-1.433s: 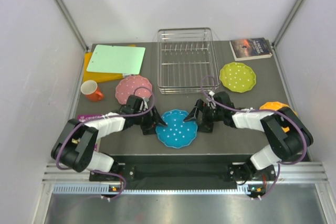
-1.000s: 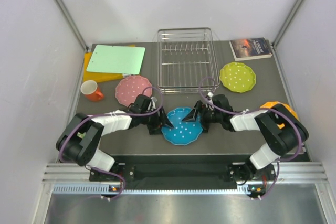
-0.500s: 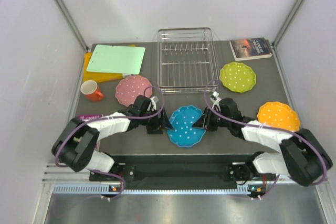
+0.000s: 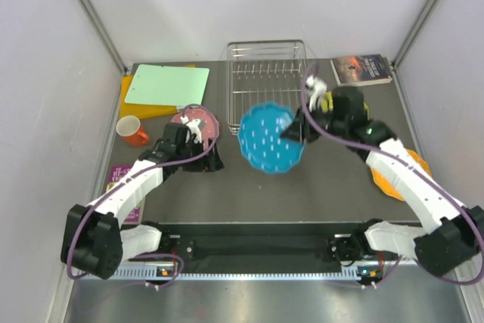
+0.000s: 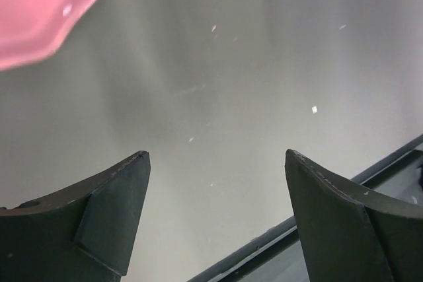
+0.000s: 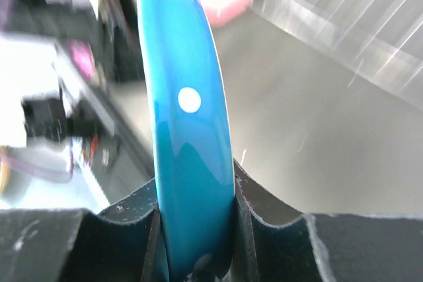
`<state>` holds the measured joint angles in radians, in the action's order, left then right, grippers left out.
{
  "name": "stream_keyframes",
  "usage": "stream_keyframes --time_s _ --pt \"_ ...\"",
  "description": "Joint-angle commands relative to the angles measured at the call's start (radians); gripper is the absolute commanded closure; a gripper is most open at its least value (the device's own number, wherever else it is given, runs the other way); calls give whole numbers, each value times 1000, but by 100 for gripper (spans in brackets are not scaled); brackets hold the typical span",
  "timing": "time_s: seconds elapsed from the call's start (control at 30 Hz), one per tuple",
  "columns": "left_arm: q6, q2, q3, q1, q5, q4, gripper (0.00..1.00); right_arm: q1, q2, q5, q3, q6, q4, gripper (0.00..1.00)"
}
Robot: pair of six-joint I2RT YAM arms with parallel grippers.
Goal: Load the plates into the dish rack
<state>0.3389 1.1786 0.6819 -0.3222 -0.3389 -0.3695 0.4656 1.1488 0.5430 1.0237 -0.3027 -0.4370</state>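
Overhead, the right gripper is clamped on the right-hand rim of the blue plate. The plate appears raised off the table, its dotted face tipped up towards the camera. The dish rack lies just beyond this claw, away from the arm's base and slightly to its left. The right arm is the nearer one. The left gripper sits low, well to the plate's left.

In the left wrist view, the fingers are spread over bare table, holding nothing. The pink plate lies ahead and to their left.

In the right wrist view, the plate stands edge-on between the closed fingers. Rack wires show ahead and to the right, so the slots likely need a forward reach.
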Motion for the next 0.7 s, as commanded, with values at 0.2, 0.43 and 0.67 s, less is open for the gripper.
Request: stream_keyframes --time_s 0.2,0.43,0.67 --pt "-32 -36 154 64 -11 76 16 -173 466 -371 864 155 23 100" --pt "-14 84 260 164 -9 106 18 -193 883 -659 1320 259 -38 100" --pt "-24 134 300 206 0 155 18 -211 1075 -870 1501 295 -32 100"
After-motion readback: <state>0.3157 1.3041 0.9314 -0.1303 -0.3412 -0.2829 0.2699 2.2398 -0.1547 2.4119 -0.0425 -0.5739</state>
